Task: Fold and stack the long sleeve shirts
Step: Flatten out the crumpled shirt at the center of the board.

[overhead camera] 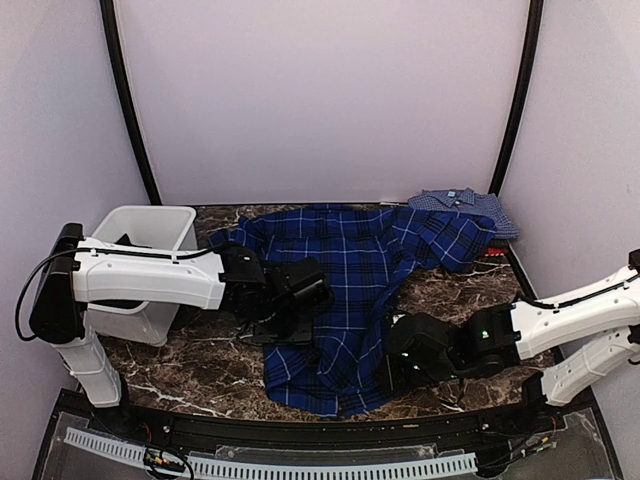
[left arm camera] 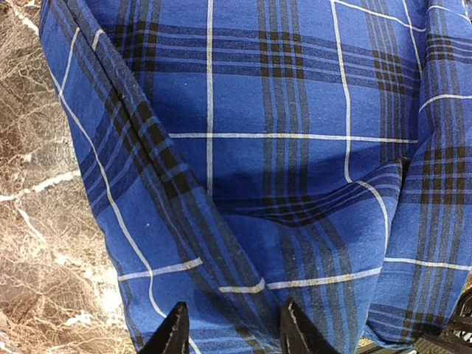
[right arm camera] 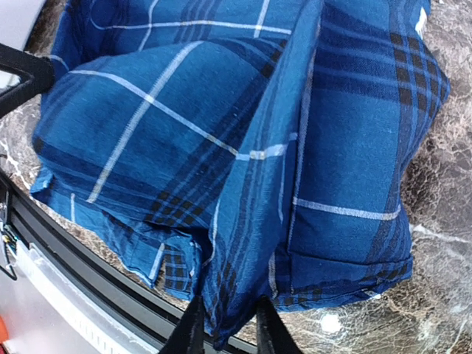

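The right end effector (right arm camera: 227, 333) had its two fingers close together on the near hem of the deep-blue plaid shirt (right arm camera: 221, 147), a fold of cloth pinched between them. The left end effector (left arm camera: 232, 335) stood with fingers apart astride a ridge along the same shirt's left edge — whether it gripped could not be told. The shirt lay spread down the middle of the marble worktop (overhead camera: 200, 360). A lighter blue check shirt (overhead camera: 465, 205) sat folded at the far right corner — a white bin (overhead camera: 150, 240) stood at the far left.
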`<state>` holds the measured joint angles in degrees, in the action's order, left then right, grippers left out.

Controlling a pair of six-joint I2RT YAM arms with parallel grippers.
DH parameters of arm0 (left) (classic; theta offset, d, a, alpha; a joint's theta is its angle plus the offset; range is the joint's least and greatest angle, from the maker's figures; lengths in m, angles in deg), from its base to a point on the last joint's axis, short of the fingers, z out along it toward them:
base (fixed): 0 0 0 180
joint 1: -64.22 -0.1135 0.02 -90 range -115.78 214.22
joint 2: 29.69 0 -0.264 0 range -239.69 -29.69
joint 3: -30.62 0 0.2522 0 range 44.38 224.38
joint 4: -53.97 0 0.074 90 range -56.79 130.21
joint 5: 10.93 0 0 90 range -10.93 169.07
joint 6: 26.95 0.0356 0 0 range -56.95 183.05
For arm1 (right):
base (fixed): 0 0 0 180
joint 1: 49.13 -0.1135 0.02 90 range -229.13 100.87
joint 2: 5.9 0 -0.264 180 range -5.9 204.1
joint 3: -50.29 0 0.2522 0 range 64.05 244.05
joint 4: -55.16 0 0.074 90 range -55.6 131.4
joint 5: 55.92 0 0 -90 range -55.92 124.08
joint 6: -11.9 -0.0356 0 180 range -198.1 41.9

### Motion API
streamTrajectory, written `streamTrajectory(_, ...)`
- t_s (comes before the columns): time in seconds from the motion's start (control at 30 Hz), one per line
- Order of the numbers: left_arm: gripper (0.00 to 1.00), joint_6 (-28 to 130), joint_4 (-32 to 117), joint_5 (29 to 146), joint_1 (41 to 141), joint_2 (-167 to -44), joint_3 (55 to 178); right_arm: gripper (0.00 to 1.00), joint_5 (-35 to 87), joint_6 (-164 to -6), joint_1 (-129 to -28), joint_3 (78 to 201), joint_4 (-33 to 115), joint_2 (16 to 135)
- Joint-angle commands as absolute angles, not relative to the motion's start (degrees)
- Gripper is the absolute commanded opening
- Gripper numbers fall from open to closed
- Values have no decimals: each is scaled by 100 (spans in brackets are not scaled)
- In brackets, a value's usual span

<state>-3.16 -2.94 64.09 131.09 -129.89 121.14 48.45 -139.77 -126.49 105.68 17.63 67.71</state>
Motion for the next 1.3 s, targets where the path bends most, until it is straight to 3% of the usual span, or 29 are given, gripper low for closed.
streamTrajectory(0.0, 40, -367, -368, 6304, 13136, -12994, 12068, 20, 4932, -14036, -12751, 10580, 1888, 6861)
streamTrajectory(0.43, 42, -443, -92, 6440, 13136, -13118, 11998, 7, 5057, -14094, -12759, 10597, 1713, 6759)
streamTrajectory(0.57, 32, -467, -69, 6456, 13136, -13163, 11990, 2, 5069, -14103, -12761, 10596, 1678, 6737)
streamTrajectory(0.63, 17, -478, -141, 6436, 13136, -13135, 11984, 0, 5101, -14107, -12759, 10621, 1598, 6715)
streamTrajectory(0.77, 1, -565, -321, 6325, 13136, -12890, 11825, 0, 5321, -14160, -12755, 10671, 1138, 6593)
streamTrajectory(1.03, 0, -918, -796, 6241, 13136, -11805, 10891, 0, 5891, -14473, -12631, 10624, -274, 5897)
streamTrajectory(1.27, 0, -1291, -1164, 6420, 13107, -10498, 9628, 0, 5572, -14673, -12154, 10037, -859, 4795)
